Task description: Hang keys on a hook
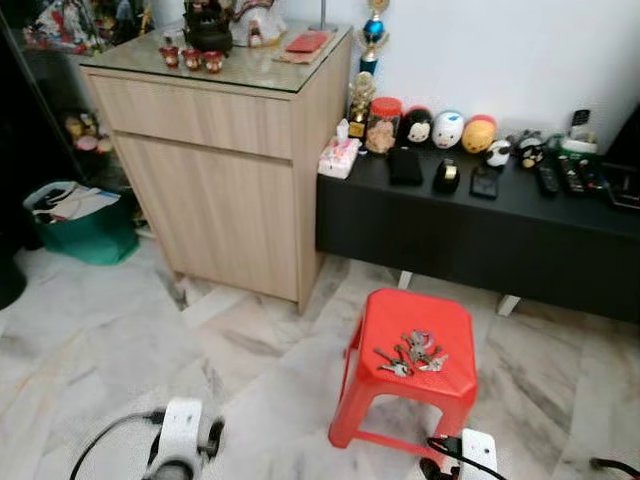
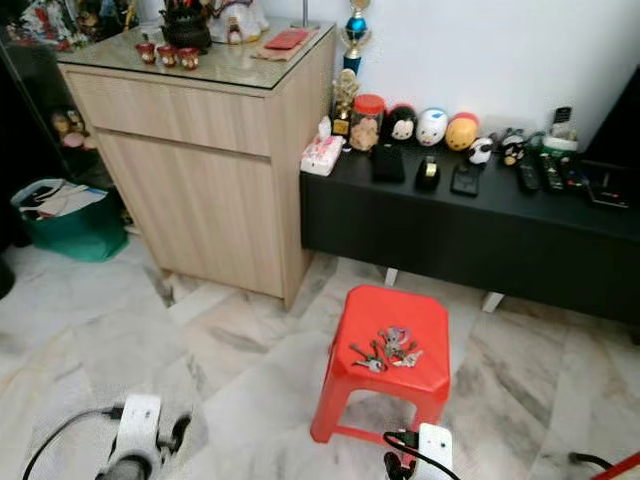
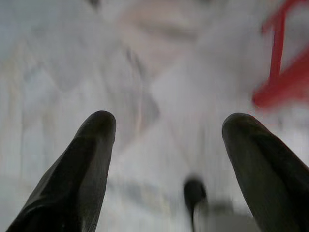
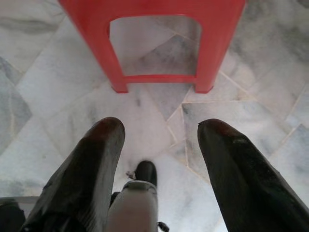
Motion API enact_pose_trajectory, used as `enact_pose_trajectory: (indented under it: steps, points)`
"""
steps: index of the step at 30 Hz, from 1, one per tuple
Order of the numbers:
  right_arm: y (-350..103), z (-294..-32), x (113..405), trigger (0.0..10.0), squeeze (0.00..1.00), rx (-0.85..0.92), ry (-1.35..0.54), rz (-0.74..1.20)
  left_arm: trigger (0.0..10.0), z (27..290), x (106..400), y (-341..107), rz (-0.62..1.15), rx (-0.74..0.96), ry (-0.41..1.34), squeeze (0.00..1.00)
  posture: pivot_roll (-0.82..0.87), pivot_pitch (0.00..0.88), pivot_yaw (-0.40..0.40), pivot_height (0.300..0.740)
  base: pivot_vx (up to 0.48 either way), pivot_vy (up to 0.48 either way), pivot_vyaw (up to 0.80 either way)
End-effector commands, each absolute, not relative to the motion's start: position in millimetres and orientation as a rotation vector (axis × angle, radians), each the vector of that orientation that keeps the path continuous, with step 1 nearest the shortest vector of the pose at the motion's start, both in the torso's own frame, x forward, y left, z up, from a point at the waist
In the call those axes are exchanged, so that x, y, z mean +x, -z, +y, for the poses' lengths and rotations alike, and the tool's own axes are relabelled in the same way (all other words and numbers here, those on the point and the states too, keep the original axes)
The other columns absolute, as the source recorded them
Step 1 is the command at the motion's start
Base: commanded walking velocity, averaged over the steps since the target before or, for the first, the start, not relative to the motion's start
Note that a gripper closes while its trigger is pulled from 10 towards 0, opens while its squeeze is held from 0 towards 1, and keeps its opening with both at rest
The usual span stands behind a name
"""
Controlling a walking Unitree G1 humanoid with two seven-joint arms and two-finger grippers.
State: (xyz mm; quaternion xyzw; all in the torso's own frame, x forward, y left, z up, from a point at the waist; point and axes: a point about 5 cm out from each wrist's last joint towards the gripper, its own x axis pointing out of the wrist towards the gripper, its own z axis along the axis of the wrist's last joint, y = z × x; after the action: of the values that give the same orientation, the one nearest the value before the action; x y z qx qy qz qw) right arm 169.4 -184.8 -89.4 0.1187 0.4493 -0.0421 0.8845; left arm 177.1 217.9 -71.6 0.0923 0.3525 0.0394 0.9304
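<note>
A wooden cabinet point(image 1: 225, 150) stands beside a black bench point(image 1: 470, 230).

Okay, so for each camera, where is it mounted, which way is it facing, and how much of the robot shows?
Left eye view: on the head, looking forward and down at the keys on the red stool, cabinet and black bench; both wrists at the bottom edge.
Right eye view: the same scene from the other eye.
Left wrist view: along the open left claw at blurred marble floor.
Right wrist view: along the open right claw at the stool's legs.
Shared: the stool shows in all four.
</note>
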Motion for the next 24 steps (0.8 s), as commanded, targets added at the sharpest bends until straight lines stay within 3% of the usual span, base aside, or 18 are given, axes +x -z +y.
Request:
enact_pose_trajectory:
  steps: [1, 5, 19, 24]
  points:
    - [90.9, -185.4, 166.0, 10.0, 0.00, 0.235, 0.082, 0.950, 10.0, 214.0, 167.6, 78.2, 0.775, 0.196, -0.056, 0.00, 0.02, 0.000, -0.079, 0.740, 0.000, 0.000, 0.00]
    - [90.7, -188.3, 165.8, 10.0, 0.00, 0.234, 0.094, 0.950, 10.0, 216.2, 159.8, 81.9, 0.802, 0.149, -0.123, 0.00, 0.02, 0.000, -0.080, 0.740, 0.000, 0.000, 0.00]
    - [81.5, -199.9, 182.8, 10.0, 0.00, 0.257, 0.127, 0.899, 10.0, 223.1, 209.0, 53.2, 0.622, 0.140, -0.129, 0.00, 0.07, 0.000, -0.092, 0.740, 0.000, 0.000, 0.00]
    - [78.6, -215.4, 183.4, 10.0, 0.00, 0.255, 0.163, 0.897, 10.0, 232.3, 220.6, 40.8, 0.533, 0.105, -0.171, 0.00, 0.06, 0.000, -0.070, 0.740, 0.000, 0.000, 0.00]
